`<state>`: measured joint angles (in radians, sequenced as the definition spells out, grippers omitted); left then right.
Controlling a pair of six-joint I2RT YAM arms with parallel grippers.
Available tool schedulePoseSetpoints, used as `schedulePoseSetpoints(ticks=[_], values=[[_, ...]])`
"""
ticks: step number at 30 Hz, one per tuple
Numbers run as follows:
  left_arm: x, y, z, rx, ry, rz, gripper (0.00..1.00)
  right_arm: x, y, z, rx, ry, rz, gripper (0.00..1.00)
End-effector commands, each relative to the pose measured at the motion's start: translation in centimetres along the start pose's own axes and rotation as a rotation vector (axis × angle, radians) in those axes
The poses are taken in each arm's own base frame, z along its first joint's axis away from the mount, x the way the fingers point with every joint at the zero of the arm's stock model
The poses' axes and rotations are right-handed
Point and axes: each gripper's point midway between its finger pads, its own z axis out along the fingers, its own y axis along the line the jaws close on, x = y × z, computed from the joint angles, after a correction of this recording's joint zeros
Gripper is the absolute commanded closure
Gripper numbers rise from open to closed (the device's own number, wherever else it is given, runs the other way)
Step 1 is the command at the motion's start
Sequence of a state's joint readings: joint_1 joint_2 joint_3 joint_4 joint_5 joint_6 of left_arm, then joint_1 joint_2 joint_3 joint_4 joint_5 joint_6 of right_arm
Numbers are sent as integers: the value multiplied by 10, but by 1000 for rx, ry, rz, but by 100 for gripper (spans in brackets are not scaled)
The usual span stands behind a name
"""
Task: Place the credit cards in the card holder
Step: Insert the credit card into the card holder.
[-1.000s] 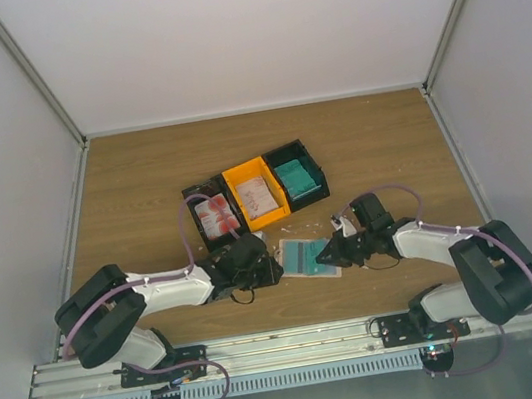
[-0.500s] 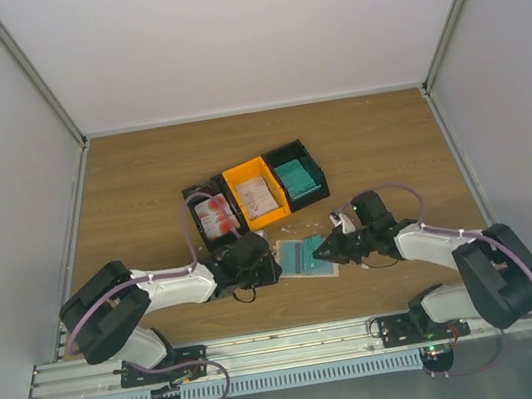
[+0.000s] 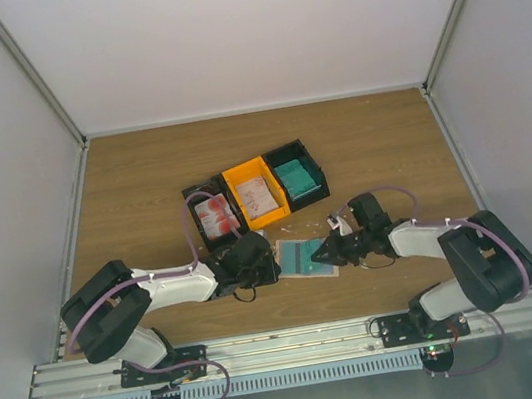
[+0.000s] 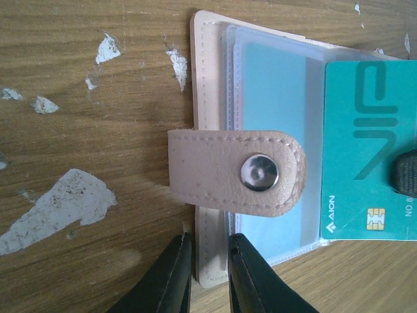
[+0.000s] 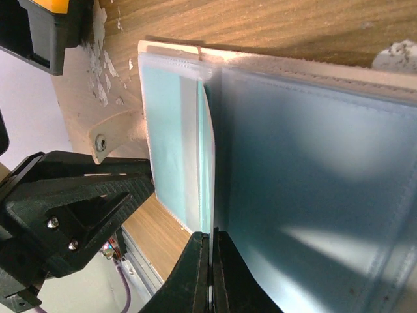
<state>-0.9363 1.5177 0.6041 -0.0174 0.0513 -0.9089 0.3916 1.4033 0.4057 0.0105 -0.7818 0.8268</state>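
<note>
The beige card holder (image 3: 295, 253) lies open on the table between my grippers, its snap strap (image 4: 258, 173) folded over the pale blue pockets. My left gripper (image 3: 268, 266) is shut on the holder's beige edge (image 4: 208, 98), one finger on each side. My right gripper (image 3: 330, 249) is shut on a teal-green credit card (image 4: 365, 130), whose leading edge sits at the mouth of a clear pocket. In the right wrist view the card (image 5: 204, 169) shows edge-on between my right gripper's closed fingers (image 5: 210, 236), against the holder's pockets (image 5: 313, 182).
Three joined trays stand behind the holder: a black one with red-blotched cards (image 3: 214, 216), an orange one with pale pinkish cards (image 3: 255, 193), and a black one with teal cards (image 3: 298, 176). White scraps (image 4: 58, 208) lie on the wood around the holder.
My right gripper has moved slightly left with the teal card, toward the holder's pocket. My left gripper has stayed on the holder's edge.
</note>
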Motion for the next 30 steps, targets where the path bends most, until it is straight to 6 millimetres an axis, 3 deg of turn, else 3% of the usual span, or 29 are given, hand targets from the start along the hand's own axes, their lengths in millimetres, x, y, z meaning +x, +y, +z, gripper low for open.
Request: schedulePoseSetpoints(ticks=[1,8,18,26,30], values=[[0,1,4,-13,-6,7,79,0,-4,5,-7,18,6,100],[4,-3,9,13,17,15,78,-1,-15,10,34,34,43,100],[6,-9,12,46,32,32,78,-6,-14,16,37,46,45,97],[7,-14,13,70,40,49,78,-4,-9,22,33,92,-18,90],[8,-14,13,68,43,52,78,-9,-11,14,100,58,-53,80]])
